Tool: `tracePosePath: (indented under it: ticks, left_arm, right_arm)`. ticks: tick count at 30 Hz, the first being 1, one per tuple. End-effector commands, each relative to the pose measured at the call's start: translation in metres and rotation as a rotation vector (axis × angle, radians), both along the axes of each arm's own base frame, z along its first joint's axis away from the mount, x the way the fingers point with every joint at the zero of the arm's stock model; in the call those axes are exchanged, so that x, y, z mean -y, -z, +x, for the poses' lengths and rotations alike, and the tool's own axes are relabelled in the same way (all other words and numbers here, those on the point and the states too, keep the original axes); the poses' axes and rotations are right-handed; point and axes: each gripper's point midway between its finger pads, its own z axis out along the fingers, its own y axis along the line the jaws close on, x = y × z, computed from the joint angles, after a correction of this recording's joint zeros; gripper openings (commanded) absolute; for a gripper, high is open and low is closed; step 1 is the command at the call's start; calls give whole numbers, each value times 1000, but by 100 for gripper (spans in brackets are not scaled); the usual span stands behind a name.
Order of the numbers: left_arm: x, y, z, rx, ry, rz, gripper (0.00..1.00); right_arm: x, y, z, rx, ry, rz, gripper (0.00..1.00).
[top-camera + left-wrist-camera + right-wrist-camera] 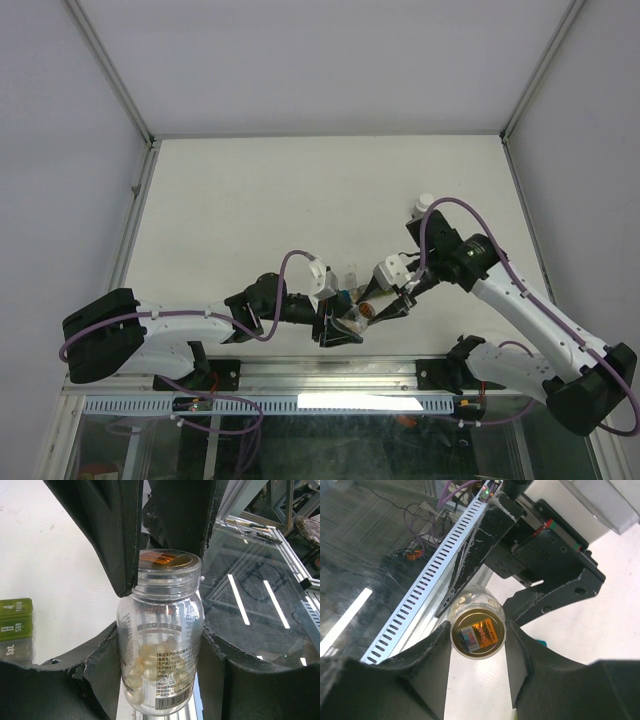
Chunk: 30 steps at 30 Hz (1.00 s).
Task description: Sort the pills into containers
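A clear pill bottle (160, 625) with pale capsules inside and a label lies between the fingers of my left gripper (160, 645), which is shut on its body. It is held above the table's near edge (352, 324). My right gripper (477, 630) is shut on the bottle's clear cap (477, 632), which also shows in the left wrist view (167, 562). The two grippers meet in the top view, left (338, 328) and right (385, 305). The containers strip (15, 625) lies on the table just behind the grippers, with olive, yellow-green and grey cells showing. It also shows in the top view (343, 297).
A small white-capped object (426, 205) stands on the table behind the right arm. A slotted metal rail (415, 605) and a glass panel (260, 605) run along the table's near edge below the bottle. Frame posts (140, 170) bound the white table.
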Motion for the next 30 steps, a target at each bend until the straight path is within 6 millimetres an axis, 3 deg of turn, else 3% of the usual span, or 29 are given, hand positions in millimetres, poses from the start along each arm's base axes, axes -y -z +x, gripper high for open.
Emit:
tracePosePath:
  ticks: [1, 10, 14, 21, 25, 30]
  left_arm:
    - [3, -29, 30, 23, -158, -94, 0]
    - [-3, -22, 92, -18, -506, -45, 0]
    - [2, -17, 101, -27, -547, 8, 0]
    - [3, -25, 91, -41, -500, -35, 0]
    - [-1, -32, 82, -55, -465, -84, 27]
    - [-2, -39, 66, -62, -384, -121, 69]
  right_arm:
    - [-9, -9, 11, -81, 108, -26, 19]
    - [-15, 3, 52, -249, 336, -143, 10]
    - [-14, 4, 58, -283, 357, -155, 9]
    - [-9, -1, 57, -286, 351, -125, 5]
    - [-6, -4, 55, -281, 348, -105, 4]
    - [-1, -9, 53, -281, 337, -77, 4]
